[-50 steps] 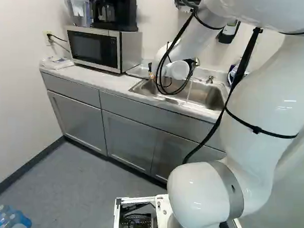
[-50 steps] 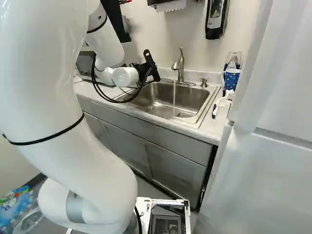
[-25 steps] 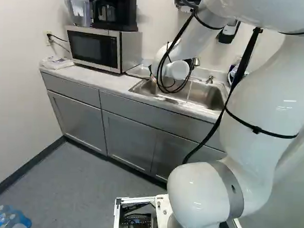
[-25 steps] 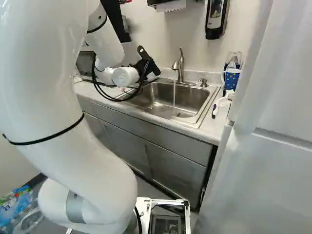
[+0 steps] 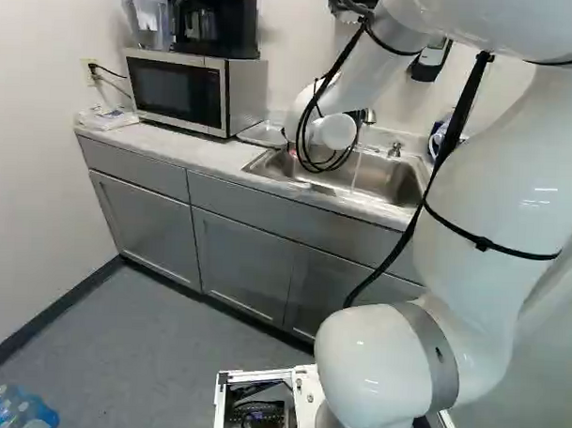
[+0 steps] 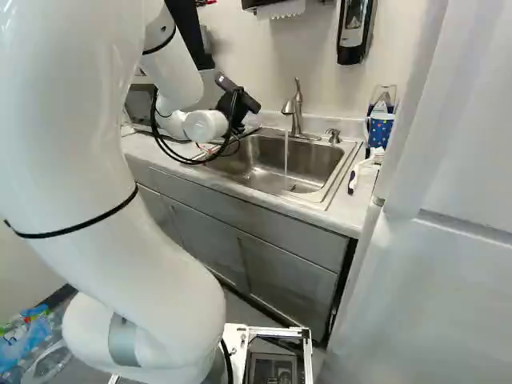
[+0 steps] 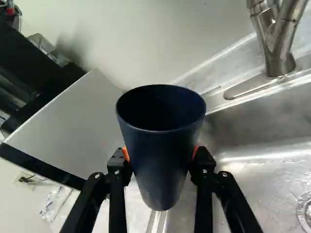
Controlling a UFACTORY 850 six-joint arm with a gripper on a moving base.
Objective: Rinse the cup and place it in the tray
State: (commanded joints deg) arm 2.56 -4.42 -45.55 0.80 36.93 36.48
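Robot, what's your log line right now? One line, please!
tool: shut on dark blue cup | cup spot: near sink, outside water stream | faucet: running

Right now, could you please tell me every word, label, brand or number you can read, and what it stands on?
No text can be read in any view.
Cup in the pincer: no print on the side that shows.
Dispenser on the wall: any print too small to read.
Microwave: any panel markings too small to read.
Bottles on the floor: any print too small to read.
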